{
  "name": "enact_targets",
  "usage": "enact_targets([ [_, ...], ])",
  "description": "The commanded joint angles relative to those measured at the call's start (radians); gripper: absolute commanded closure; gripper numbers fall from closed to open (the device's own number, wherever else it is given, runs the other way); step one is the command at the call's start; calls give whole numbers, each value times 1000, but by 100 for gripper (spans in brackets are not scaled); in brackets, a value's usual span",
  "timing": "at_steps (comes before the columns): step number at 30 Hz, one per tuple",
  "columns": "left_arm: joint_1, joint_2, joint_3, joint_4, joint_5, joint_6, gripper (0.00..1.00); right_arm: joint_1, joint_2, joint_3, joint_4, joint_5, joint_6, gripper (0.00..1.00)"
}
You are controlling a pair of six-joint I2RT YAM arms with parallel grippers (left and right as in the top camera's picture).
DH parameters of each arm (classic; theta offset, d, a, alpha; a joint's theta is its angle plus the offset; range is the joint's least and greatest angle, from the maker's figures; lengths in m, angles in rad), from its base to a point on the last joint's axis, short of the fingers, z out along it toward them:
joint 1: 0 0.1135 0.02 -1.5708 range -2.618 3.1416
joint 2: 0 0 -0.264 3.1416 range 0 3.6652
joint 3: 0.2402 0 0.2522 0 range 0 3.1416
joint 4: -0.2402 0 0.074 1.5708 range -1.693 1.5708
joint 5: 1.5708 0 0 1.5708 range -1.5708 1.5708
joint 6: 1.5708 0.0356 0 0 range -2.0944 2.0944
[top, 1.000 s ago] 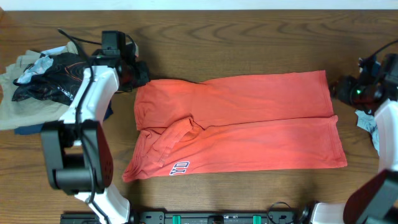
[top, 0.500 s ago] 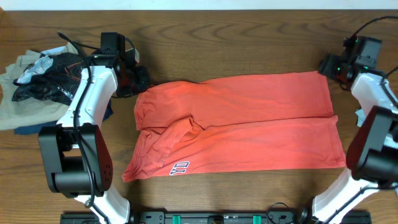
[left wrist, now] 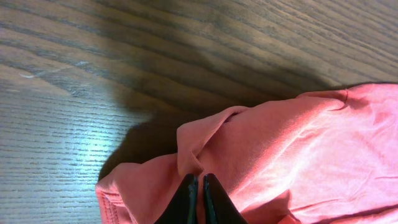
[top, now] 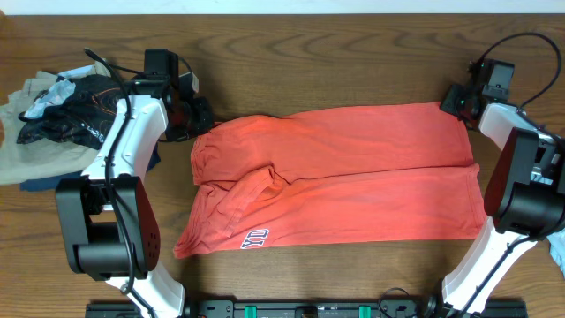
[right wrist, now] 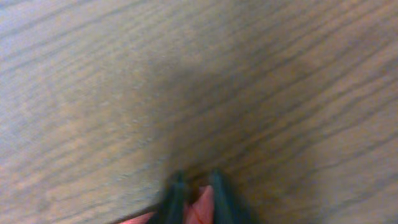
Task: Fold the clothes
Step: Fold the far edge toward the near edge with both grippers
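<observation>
The clothes in play are a coral-red T-shirt (top: 353, 177), lying flat across the table's middle and folded lengthwise, with white-and-dark lettering (top: 255, 237) at its near left. My left gripper (top: 199, 119) is at the shirt's far left corner. In the left wrist view the gripper (left wrist: 200, 182) is shut on a raised fold of the coral fabric (left wrist: 298, 149). My right gripper (top: 452, 100) sits at the far right corner. The right wrist view is blurred, but its gripper (right wrist: 199, 186) is shut with a tip of coral fabric (right wrist: 203, 202) pinched between the fingers.
A heap of other garments (top: 62, 115), beige, black and blue, lies at the far left beside my left arm. A pale blue cloth (top: 558, 252) shows at the right edge. Wooden table (top: 353, 62) surrounds the shirt.
My right gripper has swung in from the table's right edge to the shirt's far right corner and closed on it. The left gripper has stayed shut at the far left corner.
</observation>
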Motion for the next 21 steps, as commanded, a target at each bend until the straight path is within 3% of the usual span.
enact_targets([
  [1,-1,7,-16,5,5,-11,94,7,17,11,-17,15,8,99],
  [12,0,-57,-15,-23,5,-12,94,-62,-161,23,-229,42,23,99],
  [21,11,-222,-15,-224,-7,-13,93,-112,-426,23,-633,189,23,99],
])
